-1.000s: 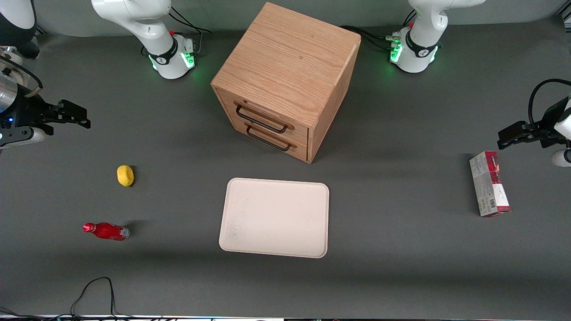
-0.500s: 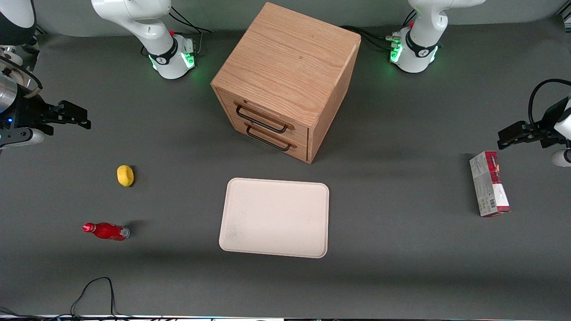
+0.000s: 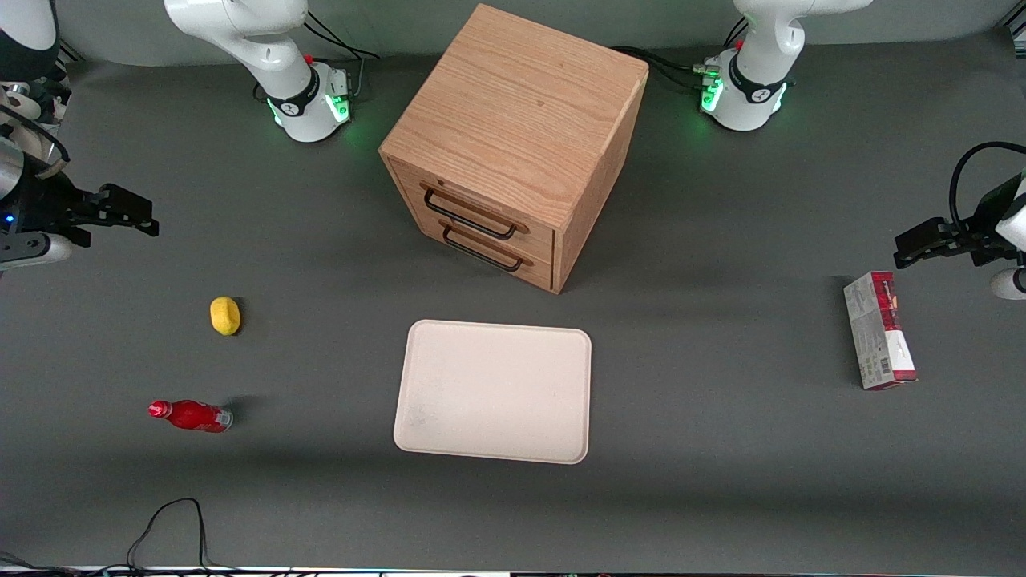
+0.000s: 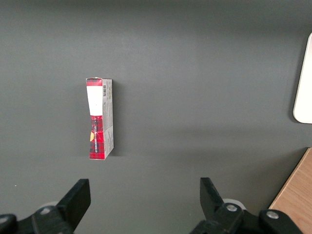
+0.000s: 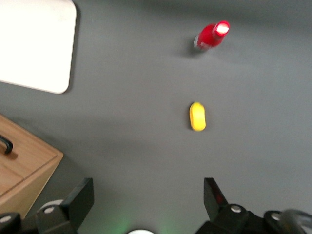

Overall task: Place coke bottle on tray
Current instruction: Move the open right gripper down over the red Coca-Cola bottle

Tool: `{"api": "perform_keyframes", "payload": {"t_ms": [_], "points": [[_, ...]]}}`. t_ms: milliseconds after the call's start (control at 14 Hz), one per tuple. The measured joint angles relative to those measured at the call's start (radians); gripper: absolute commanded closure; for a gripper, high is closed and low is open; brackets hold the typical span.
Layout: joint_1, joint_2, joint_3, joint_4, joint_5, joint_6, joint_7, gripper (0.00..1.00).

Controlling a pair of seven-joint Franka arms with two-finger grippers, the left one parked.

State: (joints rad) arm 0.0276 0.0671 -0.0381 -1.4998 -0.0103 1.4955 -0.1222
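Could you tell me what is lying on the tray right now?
Nothing: the tray is bare. The coke bottle lies on the table; the open gripper hovers away from both.

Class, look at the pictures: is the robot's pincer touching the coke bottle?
Apart. The front view shows the open pincer hanging farther from the camera than the coke bottle, with the yellow lump and bare table between them.

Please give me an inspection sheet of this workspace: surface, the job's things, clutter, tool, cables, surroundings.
Surface: dark grey table, flat.
Job's things: coke bottle lies on its side on the table toward the working arm's end; tray bare, in front of the drawers.
Clutter: yellow lump; red-and-grey carton toward the parked arm's end; wooden drawer cabinet, both drawers shut.
Tool: right tool open, empty, above the table, farther from the camera than the yellow lump.
Cables: black cable at the table's near edge.
Surroundings: two white robot arms with green lights at the back, before a grey wall.
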Motion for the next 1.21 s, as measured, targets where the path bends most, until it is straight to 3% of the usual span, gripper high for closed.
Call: {"api": "perform_keyframes", "payload": {"t_ms": [571,929,1214], "points": [[-0.093,0.483,-0.059,0.469,-0.001,0.001,-0.062,0.0],[-0.092,0.569,-0.058,0.487,0.0,0.033,-0.074,0.0],[-0.09,0.6,-0.058,0.327,0.0,0.269,-0.078,0.0]]}}
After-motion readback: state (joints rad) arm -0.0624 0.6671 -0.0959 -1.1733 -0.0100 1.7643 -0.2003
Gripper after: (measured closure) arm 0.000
